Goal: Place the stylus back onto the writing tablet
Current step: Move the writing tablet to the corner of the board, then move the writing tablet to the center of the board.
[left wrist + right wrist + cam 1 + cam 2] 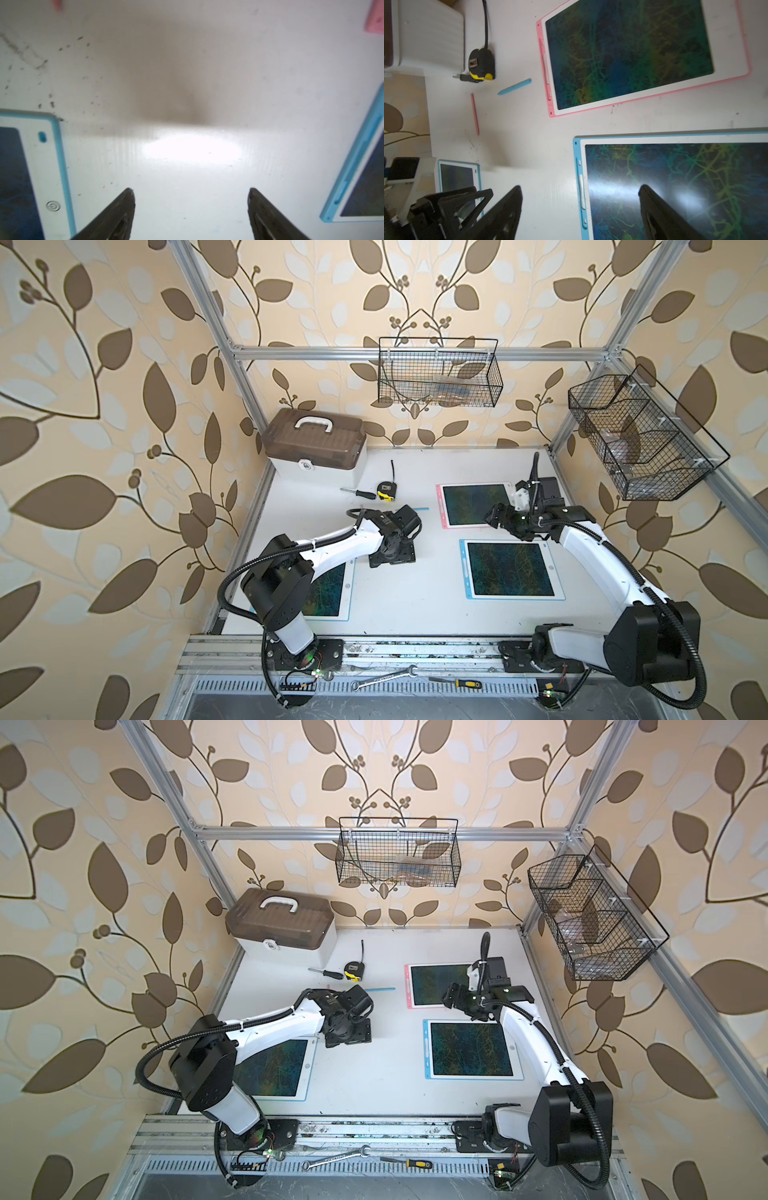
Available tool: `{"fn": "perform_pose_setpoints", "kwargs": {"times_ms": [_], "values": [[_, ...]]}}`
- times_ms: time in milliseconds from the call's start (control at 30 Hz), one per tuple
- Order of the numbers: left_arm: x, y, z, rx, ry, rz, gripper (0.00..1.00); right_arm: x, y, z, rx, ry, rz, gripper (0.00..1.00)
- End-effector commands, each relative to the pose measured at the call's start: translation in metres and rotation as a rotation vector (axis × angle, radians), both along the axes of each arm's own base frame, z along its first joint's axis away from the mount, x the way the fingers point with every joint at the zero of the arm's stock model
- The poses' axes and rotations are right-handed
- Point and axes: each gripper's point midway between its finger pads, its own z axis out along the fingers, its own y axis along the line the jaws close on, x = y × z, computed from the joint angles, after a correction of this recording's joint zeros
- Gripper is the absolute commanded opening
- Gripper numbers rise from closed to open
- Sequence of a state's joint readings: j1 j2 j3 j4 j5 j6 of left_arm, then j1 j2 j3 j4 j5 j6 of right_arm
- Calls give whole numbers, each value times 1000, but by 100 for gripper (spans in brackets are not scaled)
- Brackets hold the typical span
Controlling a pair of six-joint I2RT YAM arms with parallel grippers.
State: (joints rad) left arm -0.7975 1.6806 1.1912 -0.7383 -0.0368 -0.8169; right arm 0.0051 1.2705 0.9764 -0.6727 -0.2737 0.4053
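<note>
A blue stylus [515,86] and a pink stylus [475,113] lie loose on the white table, left of the pink-framed tablet [641,104]; the blue stylus [419,509] also shows in both top views. A blue-framed tablet [465,568] lies mid-right, and another [351,593] sits partly under my left arm. My left gripper [190,191] points down at bare table between the two blue tablets, open and empty. My right gripper [580,187] hangs open and empty above the left edge of the mid-right blue tablet [579,166].
A brown-lidded toolbox [316,443] stands at the back left, with a tape measure [386,491] and a screwdriver [357,492] in front of it. Two wire baskets [440,373] [640,439] hang on the frame. A wrench [384,678] lies on the front rail.
</note>
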Motion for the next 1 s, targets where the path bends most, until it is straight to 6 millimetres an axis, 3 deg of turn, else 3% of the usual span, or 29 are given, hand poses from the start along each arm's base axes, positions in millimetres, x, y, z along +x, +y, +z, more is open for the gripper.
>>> {"fn": "perform_pose_setpoints", "kwargs": {"times_ms": [0, 233, 333, 600, 967], "values": [[5, -31, 5, -27, 0, -105, 86, -18, -25, -18, -44, 66, -24, 88], [19, -91, -1, -92, 3, -223, 86, -22, -80, -35, -53, 109, -174, 88], [16, -105, -7, -102, 18, -271, 86, -26, -103, -43, -45, 131, -237, 88], [10, -112, -9, -129, 30, -317, 86, -33, -150, -62, -29, 163, -375, 88], [12, -115, -3, -121, 27, -369, 87, -40, -182, -97, -3, 229, -465, 88]]}}
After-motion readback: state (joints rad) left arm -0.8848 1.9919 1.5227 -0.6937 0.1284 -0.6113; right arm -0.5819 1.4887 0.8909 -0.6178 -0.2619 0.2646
